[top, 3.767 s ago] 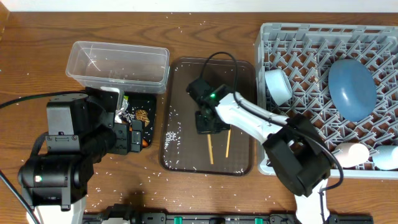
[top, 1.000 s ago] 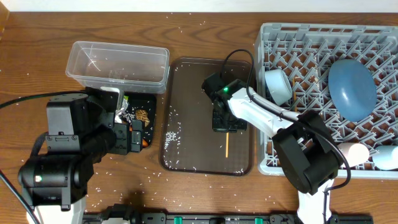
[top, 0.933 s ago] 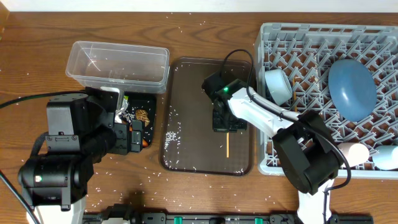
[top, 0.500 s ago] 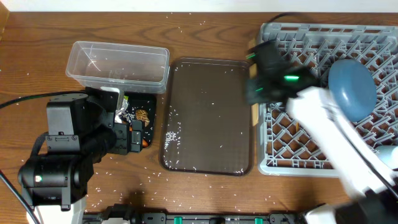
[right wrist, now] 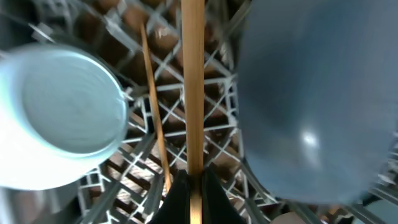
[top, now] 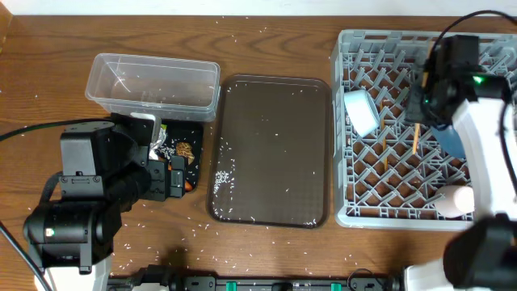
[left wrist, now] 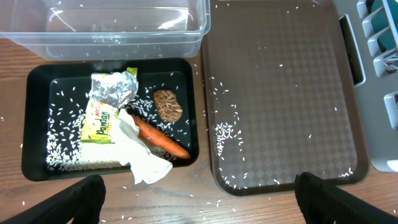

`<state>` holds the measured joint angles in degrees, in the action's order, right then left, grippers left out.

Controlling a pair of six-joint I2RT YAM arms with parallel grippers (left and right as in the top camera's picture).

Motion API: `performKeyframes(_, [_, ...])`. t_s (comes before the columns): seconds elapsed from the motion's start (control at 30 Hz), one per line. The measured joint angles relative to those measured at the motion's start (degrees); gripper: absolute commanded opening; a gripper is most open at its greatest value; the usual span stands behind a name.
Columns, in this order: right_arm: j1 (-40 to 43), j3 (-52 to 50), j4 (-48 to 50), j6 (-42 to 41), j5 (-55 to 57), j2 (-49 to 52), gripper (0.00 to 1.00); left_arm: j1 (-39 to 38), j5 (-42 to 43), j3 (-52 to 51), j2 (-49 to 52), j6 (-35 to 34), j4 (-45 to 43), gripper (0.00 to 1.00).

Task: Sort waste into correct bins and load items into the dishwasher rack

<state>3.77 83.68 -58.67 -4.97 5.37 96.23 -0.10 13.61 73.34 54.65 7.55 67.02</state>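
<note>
hidden: dark blue bowl-plate (top: 449,139) is mostly under the right arm (top: 485,133) in the overhead view; small pink cup (top: 454,200) is partly cut by the same arm at lower right. Black tray-bin (left wrist: 30,112) is mostly covered by the left arm (top: 81,186) from above.
blur: the right wrist view is soft, so rack detail is hard to read.
writing: "Pandan" on the yellow-green part of the wrapper (left wrist: 107,104).
right gripper (right wrist: 191,186): pinched narrow on one chopstick (right wrist: 193,74), above the dishwasher rack (top: 339,174), between the white bowl (right wrist: 62,118) and the bowl-plate.
second chopstick (right wrist: 152,93): lies slanted in the rack lattice, just left of the held one.
left gripper (left wrist: 199,186): spread wide, holding nothing, above the near edges of the tray-bin and the brown serving tray (left wrist: 280,112).
waste: wrapper, tissue (left wrist: 140,158), carrot (left wrist: 158,138) and brown lump (left wrist: 166,106) are all in the black tray-bin, the tissue overhanging its near rim.
clear tub (left wrist: 93,43): beside the tray-bin, at top of frame.
surface: wooden worktop (top: 266,32), rice grains (top: 222,174) scattered on it and on the tray.
</note>
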Motion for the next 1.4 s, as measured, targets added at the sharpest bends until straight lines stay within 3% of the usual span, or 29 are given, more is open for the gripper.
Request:
performKeyframes(0.1, [-0.2, -0.22, 0.76, 0.83, -0.35, 5.01, 0.05, 0.0, 0.0, 0.0, 0.0, 0.0, 0.0, 0.98])
performKeyframes(0.17, [-0.24, -0.48, 1.51, 0.92, 0.09, 7.43, 0.27, 0.0, 0.0, 0.0, 0.0, -0.02, 0.0, 0.98])
performKeyframes(0.23, [-0.24, -0.76, 1.7, 1.2, -0.04, 8.72, 0.36, 0.0, 0.0, 0.0, 0.0, -0.02, 0.02, 0.98])
performKeyframes(0.43, [-0.44, -0.81, 0.11, 2.03, -3.52, 6.25, 0.44, 0.0, 0.0, 0.0, 0.0, -0.02, 0.0, 0.98])
performKeyframes(0.57, [-0.83, -0.81, -2.73, 2.05, -9.11, -2.34, 0.47, 0.0, 0.0, 0.0, 0.0, -0.02, 0.0, 0.98])
performKeyframes(0.63, [-1.7, -0.79, -3.72, 2.01, -13.14, -7.72, 0.53, 0.0, 0.0, 0.0, 0.0, -0.02, -0.02, 0.98])
performKeyframes(0.67, [-2.47, -0.76, -4.22, 2.1, -15.32, -10.71, 0.62, 0.0, 0.0, 0.0, 0.0, 0.0, 0.0, 0.98])
performKeyframes(0.7, [-3.26, -0.72, -4.61, 1.81, -16.9, -12.92, 0.99, 0.0, 0.0, 0.0, 0.0, -0.02, -0.02, 0.98])
performKeyframes(1.03, [-11.54, -0.61, -10.12, 2.25, -24.9, -29.53, 0.99, 0.0, 0.0, 0.0, 0.0, -0.02, 0.0, 0.98])
performKeyframes(1.4, [-11.52, -0.61, -10.38, 4.2, -18.93, -44.02, 0.99, 0.0, -0.02, 0.0, 0.0, 0.0, 0.0, 0.98])
